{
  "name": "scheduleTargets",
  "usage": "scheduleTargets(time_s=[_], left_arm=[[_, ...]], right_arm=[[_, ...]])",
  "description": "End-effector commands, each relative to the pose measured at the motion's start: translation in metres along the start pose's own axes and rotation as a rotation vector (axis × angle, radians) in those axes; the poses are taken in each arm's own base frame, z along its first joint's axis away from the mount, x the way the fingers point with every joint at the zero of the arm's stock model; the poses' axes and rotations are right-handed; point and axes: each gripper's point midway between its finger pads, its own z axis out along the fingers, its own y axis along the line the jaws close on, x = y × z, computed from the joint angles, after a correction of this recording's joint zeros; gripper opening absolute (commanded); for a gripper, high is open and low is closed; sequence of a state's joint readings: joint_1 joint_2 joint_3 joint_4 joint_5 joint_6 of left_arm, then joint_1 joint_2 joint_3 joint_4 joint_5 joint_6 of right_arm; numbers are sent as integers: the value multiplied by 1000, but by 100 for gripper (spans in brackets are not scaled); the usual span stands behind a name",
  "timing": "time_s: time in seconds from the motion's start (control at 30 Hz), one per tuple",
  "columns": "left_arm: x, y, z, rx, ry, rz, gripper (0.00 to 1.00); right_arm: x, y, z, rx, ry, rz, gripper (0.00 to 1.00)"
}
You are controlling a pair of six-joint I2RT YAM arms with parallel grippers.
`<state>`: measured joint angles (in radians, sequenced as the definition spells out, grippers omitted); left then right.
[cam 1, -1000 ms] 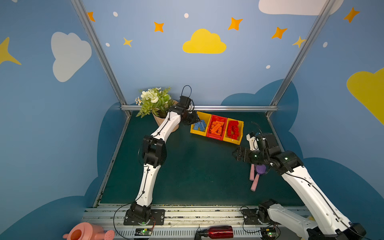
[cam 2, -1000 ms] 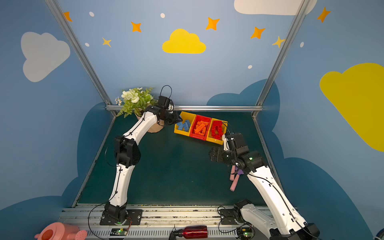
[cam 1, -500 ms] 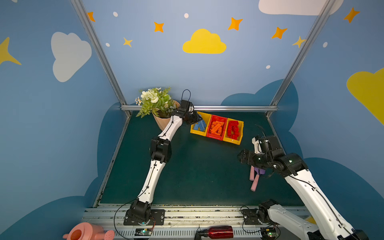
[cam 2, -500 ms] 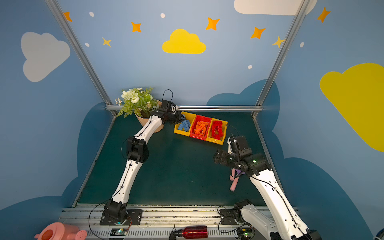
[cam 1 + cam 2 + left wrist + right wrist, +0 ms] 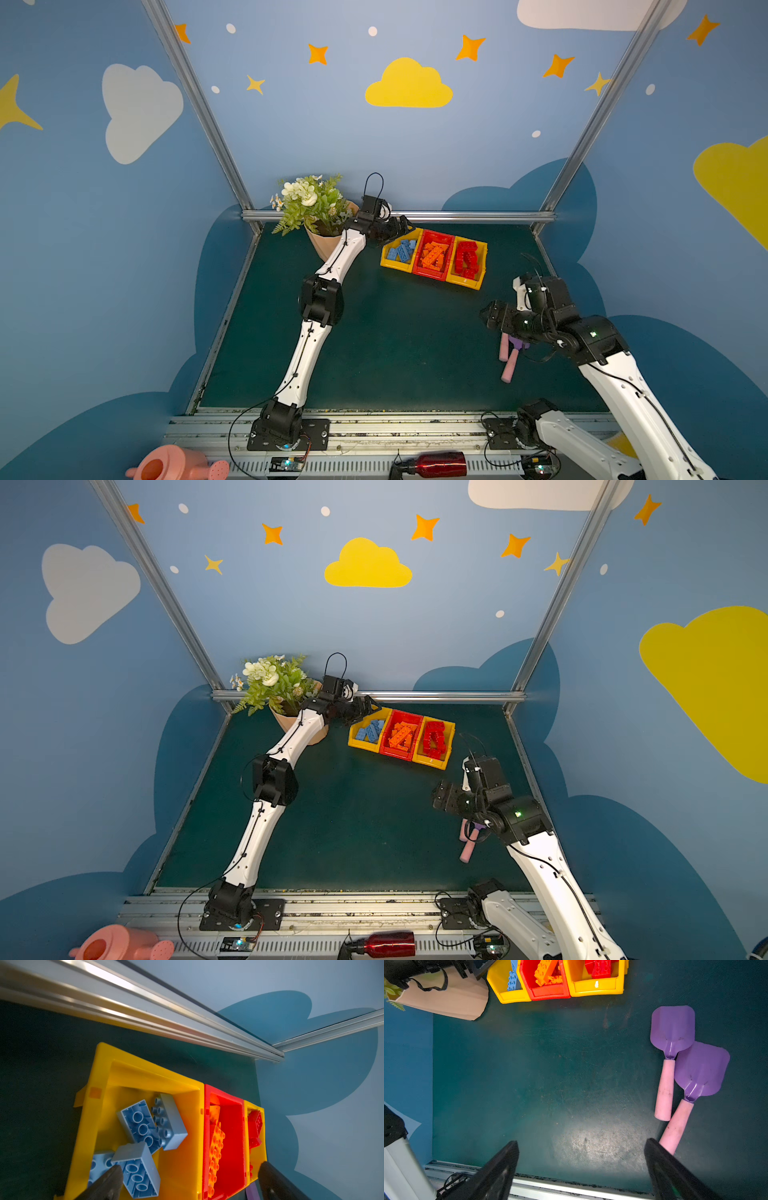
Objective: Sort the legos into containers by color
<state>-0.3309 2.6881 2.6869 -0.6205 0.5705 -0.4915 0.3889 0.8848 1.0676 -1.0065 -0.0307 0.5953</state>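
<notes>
**Containers** (image 5: 430, 275): three joined bins in the order yellow, red, yellow. The row's long axis runs from under the left gripper (image 5: 400, 228) off toward the right arm's side, a little skewed to the back rail. The open fronts face the arm bases. The row stands on the surface (image 5: 395, 345), well ahead of the right gripper (image 5: 488, 316).

**Legos** (image 5: 401, 734), all binned:
- Blue legos (image 5: 401, 250) are in the yellow bin beneath the left gripper.
- Orange legos (image 5: 434, 254) are in the red bin next along.
- Red legos (image 5: 467, 261) are in the yellow bin farthest from that gripper.
- In the left wrist view, one blue brick (image 5: 138, 1169) lies hollow side up just below the fingers, its long axis roughly along the bin's depth.
- A second blue brick (image 5: 141, 1124), also hollow side up, lies slanted.
- A third (image 5: 170, 1122) rests on its side with its studs toward the second.

**Left gripper** (image 5: 189, 1167): fingers spread wide, nothing between them.

**Right gripper** (image 5: 580, 1145): fingers spread wide and empty over bare surface. Two shovels (image 5: 672, 1030) lie just beside one finger.

**Change over the last second:**
- The left gripper has moved from beside the pot (image 5: 328, 245) farther out over the blue bin's back end.
- The right gripper has drawn back from the bins toward its base.
- The bins have not moved.
</notes>
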Motion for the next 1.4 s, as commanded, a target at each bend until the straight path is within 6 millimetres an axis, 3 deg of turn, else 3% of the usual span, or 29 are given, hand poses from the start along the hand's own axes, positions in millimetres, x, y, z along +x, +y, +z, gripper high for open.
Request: scheduleTargets(time_s=[0.0,0.1,0.27,0.4,0.5,0.6,0.73,0.83,0.93,1.03,1.37], left_arm=[[-7,-55,-59,5,-23,109,100],[11,-61,-90,-80,-13,187,100],[41,-41,-173,-202,-157,221,100],[84,21,-245,-434,-294,164,100],[122,61,-301,-610,-389,172,100],[154,99,-345,-755,-512,210,100],[179,133,-394,-940,-724,271,100],[190,145,-401,-922,-840,332,100],[188,152,-407,-859,-949,291,100],[183,167,-403,-855,-906,211,100],[161,201,-357,-771,-842,192,100]], right_arm=[[-8,-2,3,14,-27,-30,93],[-14,-1,9,18,-45,-80,92],[-22,-12,26,76,-63,-165,92],[-33,-18,39,89,-126,-241,93],[-48,1,45,-13,-259,-367,92],[-65,3,53,-27,-433,-451,93],[-86,-25,75,128,-564,-488,93],[-93,-55,96,224,-550,-440,94],[-97,-78,113,262,-553,-404,94],[-99,-95,123,272,-554,-364,94],[-112,-113,143,197,-614,-316,94]])
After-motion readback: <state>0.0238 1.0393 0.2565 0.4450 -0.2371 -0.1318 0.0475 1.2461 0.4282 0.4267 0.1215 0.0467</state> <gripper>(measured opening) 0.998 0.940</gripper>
